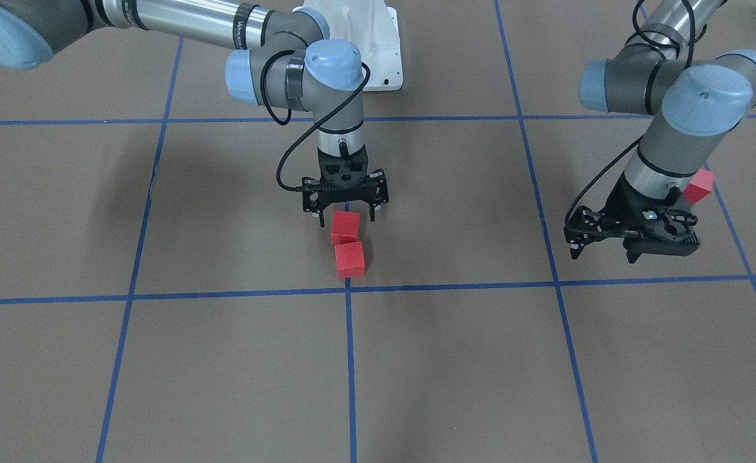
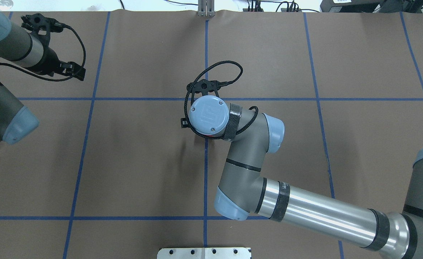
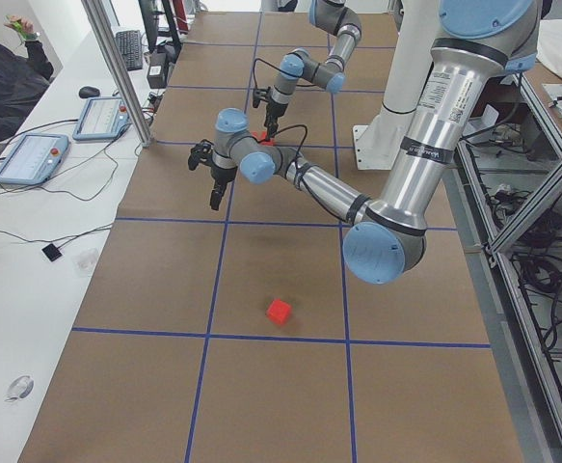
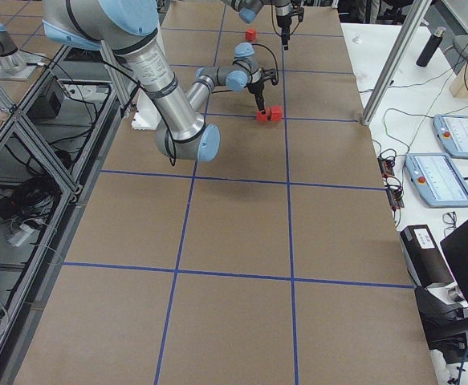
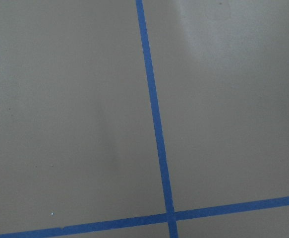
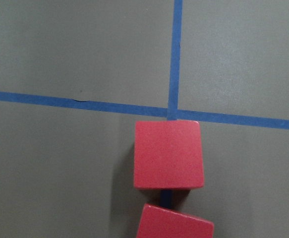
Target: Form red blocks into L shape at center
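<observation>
Two red blocks (image 1: 345,226) (image 1: 350,259) lie nearly touching in a row on the blue tape line, just on the robot's side of the center crossing (image 1: 348,289). My right gripper (image 1: 345,216) is open and empty, its fingers either side of the block farther from the crossing. The right wrist view shows both blocks (image 6: 168,154) (image 6: 176,224) below the crossing (image 6: 173,113). The third red block (image 1: 699,185) sits far off on my left side, partly hidden behind my left arm. My left gripper (image 1: 604,249) is open and empty, beyond that block.
The white bolted base (image 1: 378,45) stands at the robot's edge of the brown gridded table. The left wrist view shows only bare surface and a tape crossing (image 5: 170,216). Operator tablets (image 3: 30,154) lie on a white bench beyond the far edge.
</observation>
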Robot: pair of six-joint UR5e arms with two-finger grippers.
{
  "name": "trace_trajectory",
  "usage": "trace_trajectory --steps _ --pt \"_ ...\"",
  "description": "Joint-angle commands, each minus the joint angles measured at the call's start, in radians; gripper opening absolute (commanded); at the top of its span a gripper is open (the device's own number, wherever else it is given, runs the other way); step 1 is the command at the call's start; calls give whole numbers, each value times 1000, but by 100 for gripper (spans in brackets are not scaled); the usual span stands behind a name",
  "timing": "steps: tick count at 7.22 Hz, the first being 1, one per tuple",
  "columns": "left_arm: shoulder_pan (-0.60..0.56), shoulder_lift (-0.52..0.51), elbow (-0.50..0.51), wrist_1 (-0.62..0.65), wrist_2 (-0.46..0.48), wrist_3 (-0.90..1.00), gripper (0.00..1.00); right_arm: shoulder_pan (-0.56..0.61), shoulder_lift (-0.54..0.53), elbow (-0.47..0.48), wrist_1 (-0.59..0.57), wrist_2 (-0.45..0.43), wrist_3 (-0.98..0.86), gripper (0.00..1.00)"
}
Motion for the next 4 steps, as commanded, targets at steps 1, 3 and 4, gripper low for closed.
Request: trace_trajectory --steps 1,3,4 --pt "-10 0 -8 -1 -3 10 100 35 6 33 -6 41 -4 98" --pt "-66 59 -27 0 -81 98 100 111 -2 93 -33 152 -9 98" --pt "-112 130 -61 0 -115 175 100 157 -8 148 -102 207 -51 98"
